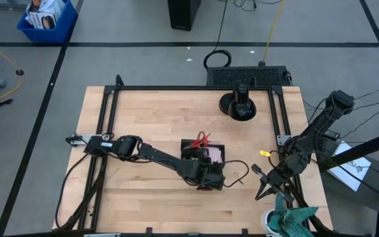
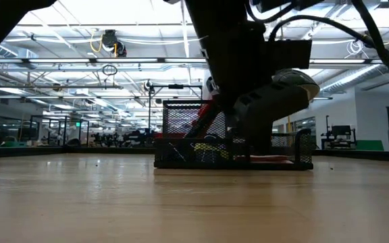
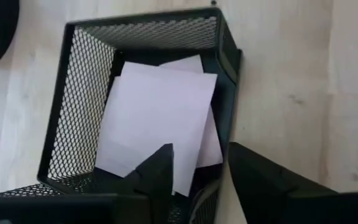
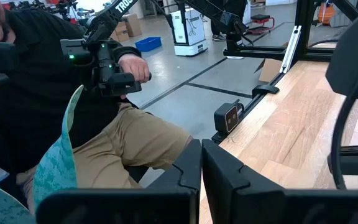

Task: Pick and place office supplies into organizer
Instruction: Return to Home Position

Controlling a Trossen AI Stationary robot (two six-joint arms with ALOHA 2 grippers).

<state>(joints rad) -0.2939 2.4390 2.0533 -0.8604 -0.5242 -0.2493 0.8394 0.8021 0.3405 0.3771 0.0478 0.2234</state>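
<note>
With its fingers parted a little and holding nothing, the left gripper (image 3: 199, 149) hangs over one corner of the black mesh organizer (image 3: 79, 106).

One finger (image 3: 157, 177) sits above a compartment of the organizer, and the other is outside its wall, over the bare wooden table (image 1: 143, 112). The pink sticky-note pad (image 3: 160, 112) lies flat on that compartment's floor, with another sheet askew under it. The red-handled scissors (image 1: 202, 137) stand in the organizer on the side away from the left gripper, handles poking above the rim. The right gripper (image 4: 201, 149), fingers pressed together and empty, waits well apart from the organizer at the table's edge, just beside the teal-green plant (image 1: 293, 218). A round black stand (image 1: 237, 105) sits apart from the organizer, beyond the scissors' side.
</note>
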